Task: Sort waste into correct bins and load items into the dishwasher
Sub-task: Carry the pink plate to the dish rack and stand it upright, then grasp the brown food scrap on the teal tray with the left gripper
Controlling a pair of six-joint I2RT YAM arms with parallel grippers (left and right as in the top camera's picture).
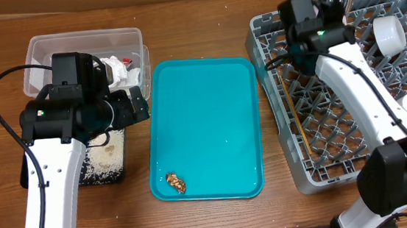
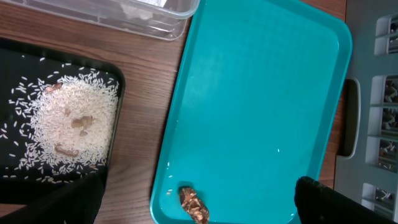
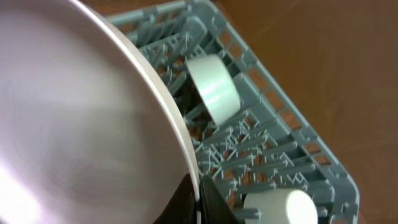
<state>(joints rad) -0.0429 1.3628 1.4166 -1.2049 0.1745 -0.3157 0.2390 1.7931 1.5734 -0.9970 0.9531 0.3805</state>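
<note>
Currently the step in hand is loading: the right gripper (image 3: 200,199) is closed narrowly on the rim of the large plate (image 3: 81,112), held over the far middle part of the dish rack (image 1: 309,182). Two white cups (image 3: 214,87) and the chopsticks (image 1: 296,120) already lie in the rack.

The left gripper (image 1: 135,105) stands wide open and empty, between the black tray (image 2: 115,78) of rice crumbs (image 2: 68,121) and the teal tray (image 1: 200,77). One brown food lump (image 2: 194,204) lies near the teal tray's front left corner.

Next move, by judgement:
- Right arm: seat the plate on edge between pegs, then release.
- Left arm: descend over the lump, close on it, and carry it to the black tray.

Limits of view:
- The overhead view hides almost all of the plate under the right wrist.
- Whether the plate's lower edge already touches the pegs cannot be determined.
- The left arm covers part of the clear tub (image 1: 35,51); its contents are only partly legible.
</note>
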